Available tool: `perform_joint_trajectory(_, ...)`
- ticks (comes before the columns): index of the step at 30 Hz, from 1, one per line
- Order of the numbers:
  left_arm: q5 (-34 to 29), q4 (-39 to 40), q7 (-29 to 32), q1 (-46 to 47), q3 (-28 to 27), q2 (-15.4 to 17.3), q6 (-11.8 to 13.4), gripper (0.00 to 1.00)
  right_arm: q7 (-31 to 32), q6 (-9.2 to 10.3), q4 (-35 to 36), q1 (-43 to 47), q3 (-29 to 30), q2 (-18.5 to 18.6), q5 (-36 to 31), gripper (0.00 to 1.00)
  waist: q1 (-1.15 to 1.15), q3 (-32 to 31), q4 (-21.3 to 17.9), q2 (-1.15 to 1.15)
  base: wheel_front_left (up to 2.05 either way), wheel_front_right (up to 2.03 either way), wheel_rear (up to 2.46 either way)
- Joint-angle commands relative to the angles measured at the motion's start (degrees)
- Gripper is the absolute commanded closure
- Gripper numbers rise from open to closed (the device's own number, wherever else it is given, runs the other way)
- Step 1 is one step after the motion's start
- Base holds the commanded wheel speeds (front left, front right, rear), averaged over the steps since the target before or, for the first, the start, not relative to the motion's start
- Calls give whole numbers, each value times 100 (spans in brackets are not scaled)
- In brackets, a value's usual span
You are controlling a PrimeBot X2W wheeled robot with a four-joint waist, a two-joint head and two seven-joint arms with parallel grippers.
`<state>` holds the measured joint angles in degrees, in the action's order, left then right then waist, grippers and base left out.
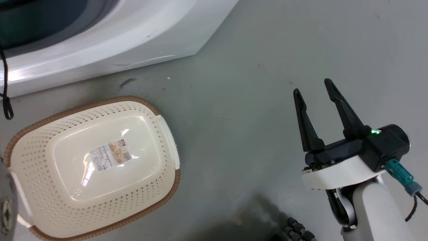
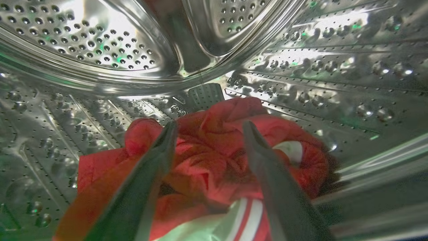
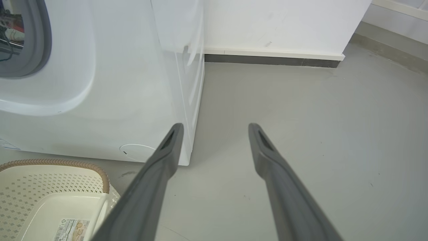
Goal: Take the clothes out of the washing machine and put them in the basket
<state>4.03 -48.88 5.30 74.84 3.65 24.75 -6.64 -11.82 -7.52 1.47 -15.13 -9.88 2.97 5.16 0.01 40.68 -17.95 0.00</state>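
**anon:** ok so where are the clothes right now?

**me:** starting on my left. My left claw is inside the steel drum of the washing machine. Its fingers are spread wide, one on each side of the red clothes. They're bunched in a heap on the perforated drum wall, with white stripe trim poking out at the near edge. Honestly can't tell whether my fingers touch the fabric.

**anon:** and the basket?

**me:** the basket sits on the grey floor just in front of the washing machine. There's a paper label on its bottom.

**anon:** right side?

**me:** my right claw hangs over the floor, well to the right of the basket. Fingers are spread apart there too, pinching nothing.
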Motion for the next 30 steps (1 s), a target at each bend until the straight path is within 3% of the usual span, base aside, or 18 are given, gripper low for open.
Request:
perform_joint_trajectory(1,-34,-73,94,63,53,12,-35,0,-41,6,-22,-80,-22,-17,62,0,-1,105,-127,0,0,0,0)
perform_joint_trajectory(11,30,-703,1241,667,378,607,-75,0,-194,5,-276,-165,-332,-17,343,0,-1,314,-509,0,0,0,0)
perform_joint_trajectory(16,56,-880,1615,598,484,706,-83,0,-244,5,-347,-196,-396,-17,453,0,-1,375,-595,0,0,0,0)
perform_joint_trajectory(17,68,-903,1681,598,500,715,-83,47,-257,5,-360,-208,-406,-17,475,0,-1,383,-605,0,0,0,0)
perform_joint_trajectory(19,49,-905,1757,581,559,735,-85,100,-278,6,-394,-239,-423,-17,488,0,-1,382,-618,0,0,0,0)
perform_joint_trajectory(25,89,-766,1533,532,547,786,106,100,-298,6,-462,-318,-415,-17,521,0,-1,316,-604,0,0,0,0)
perform_joint_trajectory(30,281,-639,780,289,377,660,354,100,-314,6,-519,-282,-309,-16,467,0,-1,74,-505,0,0,0,0)
